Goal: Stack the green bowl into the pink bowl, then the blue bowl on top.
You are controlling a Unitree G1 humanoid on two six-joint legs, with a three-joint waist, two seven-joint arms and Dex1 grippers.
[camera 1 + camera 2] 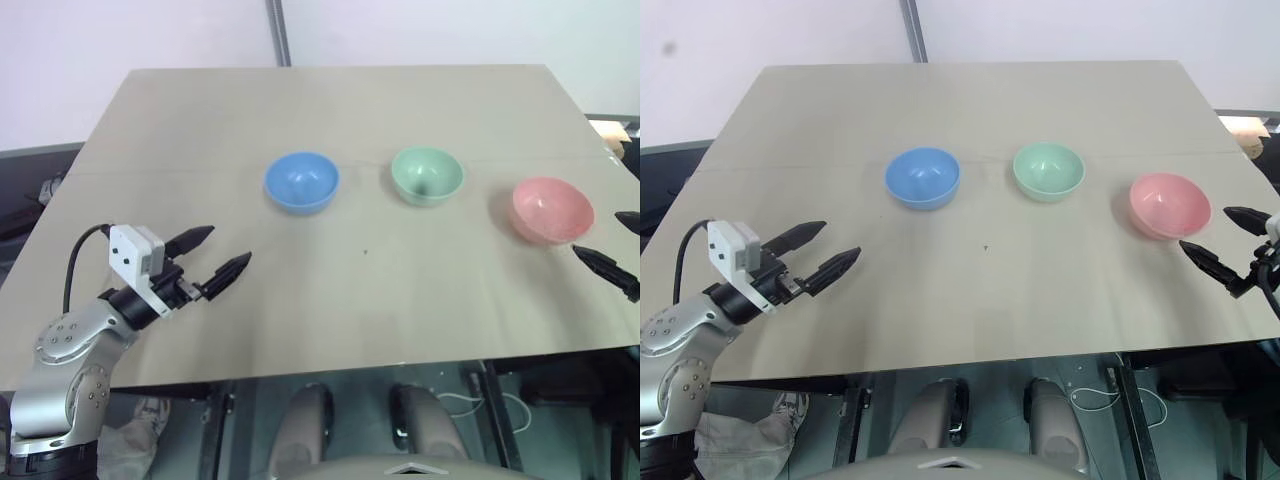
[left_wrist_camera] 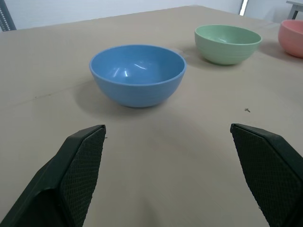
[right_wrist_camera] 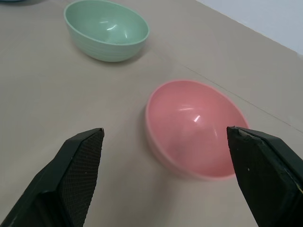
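Note:
Three bowls stand upright in a row on the beige table (image 1: 330, 300). The blue bowl (image 1: 301, 182) is on the left, the green bowl (image 1: 427, 176) in the middle and the pink bowl (image 1: 551, 210) on the right, each apart from the others and empty. My left gripper (image 1: 220, 250) hovers open near the table's front left, short of the blue bowl (image 2: 137, 73), with nothing between its fingers. At the right edge my right gripper (image 1: 1222, 238) is open just in front of the pink bowl (image 3: 196, 127), pointing at it without touching.
The table's front edge runs nearer to me than both gripper tips. A grey post (image 1: 279, 30) stands behind the table against a pale wall. Bare tabletop lies between the bowls and the front edge.

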